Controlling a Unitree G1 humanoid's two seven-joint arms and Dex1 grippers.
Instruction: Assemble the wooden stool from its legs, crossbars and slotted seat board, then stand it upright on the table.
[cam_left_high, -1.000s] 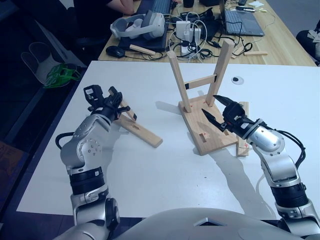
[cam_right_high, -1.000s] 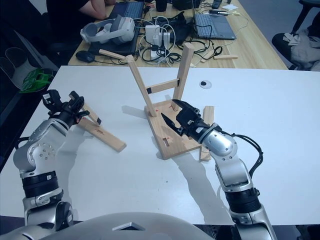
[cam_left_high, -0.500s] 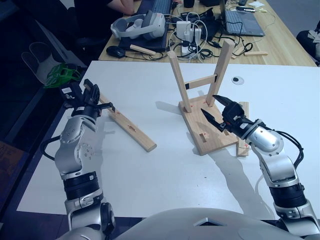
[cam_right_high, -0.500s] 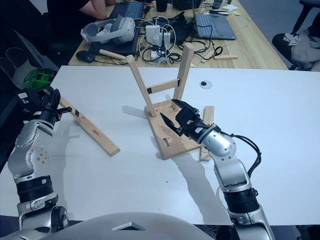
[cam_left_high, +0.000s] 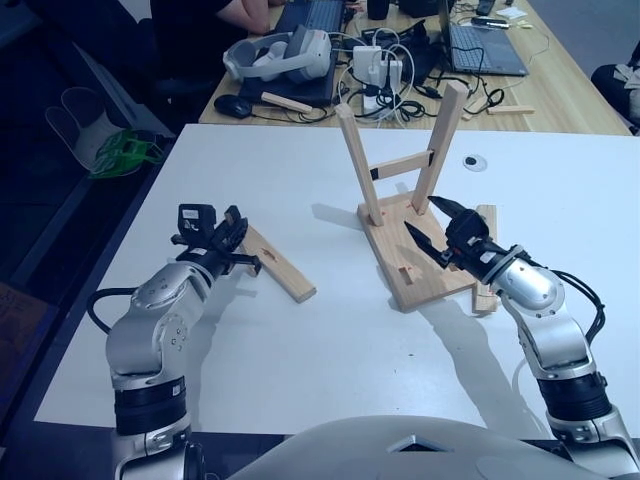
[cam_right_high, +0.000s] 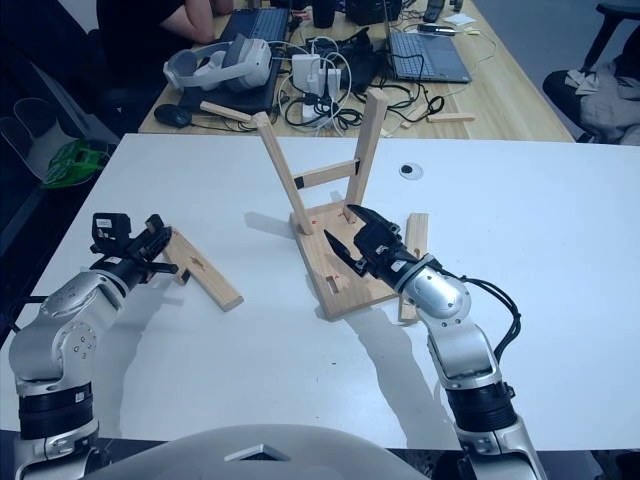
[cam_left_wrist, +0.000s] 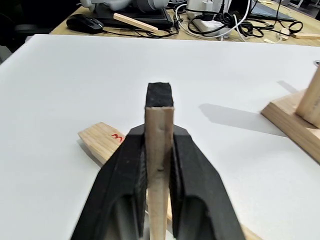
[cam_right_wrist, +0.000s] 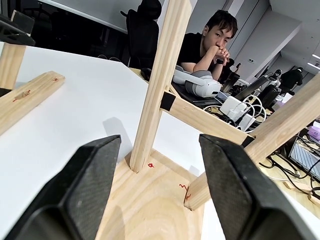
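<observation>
Head pair looks forward and down over the bench; wrist cameras ride low and close, angled inward, both catching the seat board.

— What sort of place is this?

— An office doubling as a robotics lab, I'd say. Past the white table, at twelve o'clock, runs a long wooden desk crowded with work gear.

— Such as?

— A VR headset at eleven o'clock with a computer mouse just beside it, a power strip tangled in cables at twelve, and an open laptop at one. The right wrist view adds a black office chair.
</observation>
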